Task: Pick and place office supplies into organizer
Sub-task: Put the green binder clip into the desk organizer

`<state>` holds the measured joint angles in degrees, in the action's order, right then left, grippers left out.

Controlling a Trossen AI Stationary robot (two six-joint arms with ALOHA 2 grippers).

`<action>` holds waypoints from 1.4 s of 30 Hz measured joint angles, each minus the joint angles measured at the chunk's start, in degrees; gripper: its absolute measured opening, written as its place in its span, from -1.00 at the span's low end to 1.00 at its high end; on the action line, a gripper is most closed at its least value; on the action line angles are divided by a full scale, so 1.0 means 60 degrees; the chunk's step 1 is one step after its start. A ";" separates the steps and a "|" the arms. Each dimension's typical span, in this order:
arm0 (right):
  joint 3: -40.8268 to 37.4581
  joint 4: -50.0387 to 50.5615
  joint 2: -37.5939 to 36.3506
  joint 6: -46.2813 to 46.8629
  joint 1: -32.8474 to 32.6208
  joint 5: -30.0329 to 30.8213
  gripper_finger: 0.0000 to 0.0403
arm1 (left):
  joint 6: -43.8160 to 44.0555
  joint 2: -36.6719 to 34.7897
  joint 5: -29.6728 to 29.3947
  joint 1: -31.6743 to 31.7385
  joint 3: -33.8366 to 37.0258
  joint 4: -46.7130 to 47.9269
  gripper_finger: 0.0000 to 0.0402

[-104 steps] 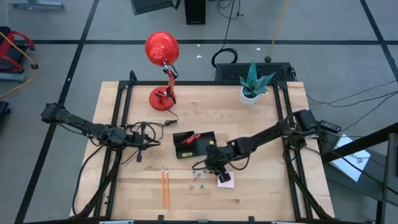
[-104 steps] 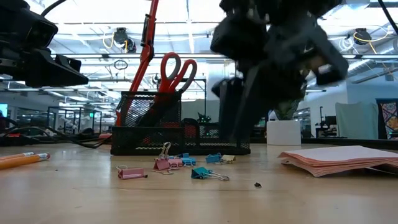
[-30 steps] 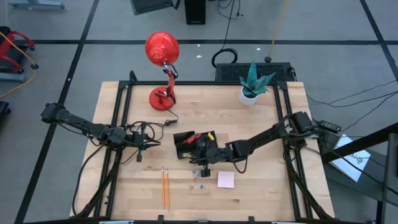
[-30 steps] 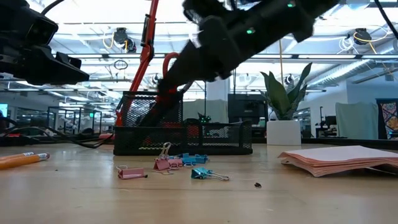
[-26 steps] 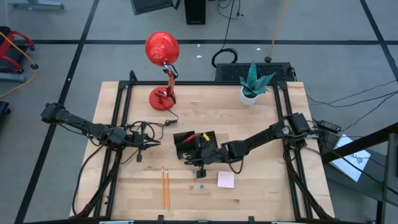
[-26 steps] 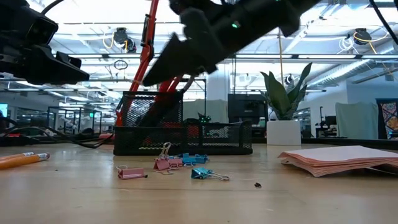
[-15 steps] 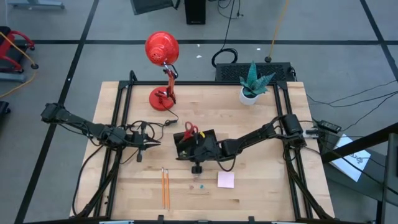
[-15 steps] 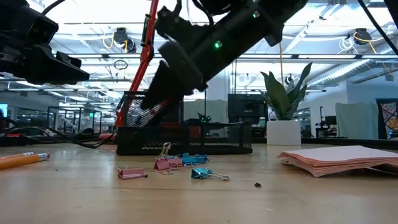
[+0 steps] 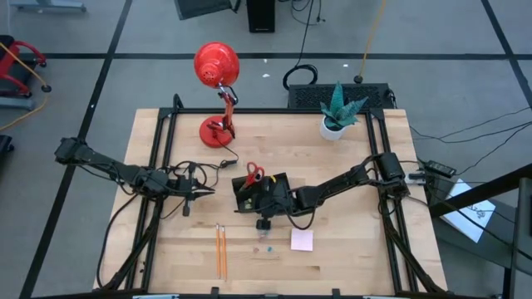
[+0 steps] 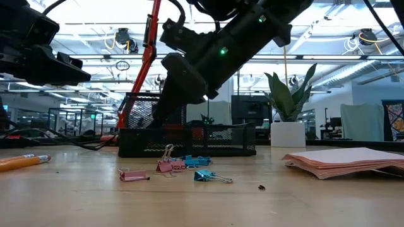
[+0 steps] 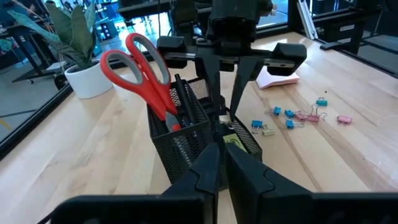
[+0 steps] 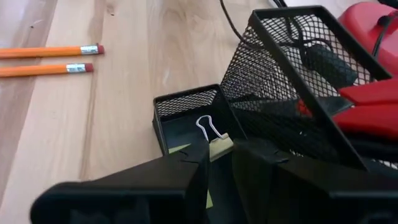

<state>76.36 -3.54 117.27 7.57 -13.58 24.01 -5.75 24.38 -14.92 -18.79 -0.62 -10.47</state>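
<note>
The black mesh organizer [image 9: 259, 193] stands mid-table, with red-handled scissors [image 9: 253, 174] upright in its tall cup [image 12: 292, 74]. My right gripper [image 12: 219, 152] hangs over the low compartment [image 12: 185, 101], shut on a small yellow binder clip [image 12: 214, 138]. Two orange pencils [image 9: 221, 249], loose blue and pink clips [image 10: 189, 165] and a pink sticky pad [image 9: 302, 240] lie on the near table. My left gripper [image 11: 222, 163] waits shut at the table's left, pointing at the organizer. My right gripper pinches the yellow clip's body [image 12: 222, 145] between its two fingertips. The fingers slant down from the table's right side. The clip is lifted clear over the low compartment, its wire loops [image 12: 208, 127] sticking out ahead of the fingers.
A red desk lamp [image 9: 218, 71] stands at the far left and a potted plant [image 9: 337, 112] at the far right. A yellow scrap [image 12: 179, 149] lies on the low compartment's floor. Loose clips lie between the organizer and the near edge.
My right gripper, now shut on the clip, has moved toward the table's left and down over the organizer, rolling its wrist and tipping. The scissors' handles now show closer to the table's far edge than a second ago.
</note>
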 joint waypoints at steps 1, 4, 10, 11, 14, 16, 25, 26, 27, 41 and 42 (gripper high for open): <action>0.0000 0.0050 0.0000 0.0058 -0.0001 -0.0003 -0.76 | 0.0006 0.0000 0.0000 -0.0002 0.0000 -0.0006 -0.85; 0.0000 0.0338 0.0005 0.0369 -0.0004 -0.0024 -0.76 | 0.0013 -0.0003 0.0001 -0.0002 0.0000 -0.0013 -0.85; -0.0005 0.0375 0.0098 0.0713 0.0003 -0.0285 -0.76 | 0.0013 0.0000 0.0000 0.0001 0.0000 -0.0022 -0.85; -0.0004 0.0416 0.0089 0.0772 0.0003 -0.0282 -0.76 | 0.0013 0.0000 0.0000 0.0001 0.0000 -0.0024 -0.85; -0.0004 0.0530 0.0095 0.0806 0.0047 -0.0432 -0.76 | 0.0013 -0.0003 0.0000 -0.0002 0.0000 -0.0025 -0.85; -0.0004 0.0558 0.0088 0.0866 0.0131 -0.0790 -0.76 | 0.0013 -0.0002 0.0000 -0.0001 0.0000 -0.0025 -0.85; 0.0000 0.0875 0.0087 0.1054 0.0357 -0.1249 -0.76 | 0.0013 0.0000 0.0000 0.0000 0.0000 -0.0024 -0.85; 0.0000 0.0875 0.0087 0.1053 0.0360 -0.1264 -0.75 | 0.0013 -0.0001 0.0000 0.0001 0.0000 -0.0024 -0.85; 0.0000 0.0875 0.0087 0.1053 0.0360 -0.1263 -0.74 | 0.0013 -0.0002 0.0000 -0.0001 0.0000 -0.0024 -0.85; 0.0000 0.0824 0.0087 0.1340 0.0412 -0.1308 -0.70 | 0.0047 0.0000 0.0000 0.0000 0.0000 -0.0017 -0.85; 0.0000 0.0824 0.0087 0.1341 0.0415 -0.1322 -0.68 | 0.0050 -0.0002 0.0000 0.0000 0.0000 -0.0017 -0.85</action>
<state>76.36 1.41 117.80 15.62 -11.09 16.07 -5.45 24.37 -14.92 -18.79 -0.62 -10.57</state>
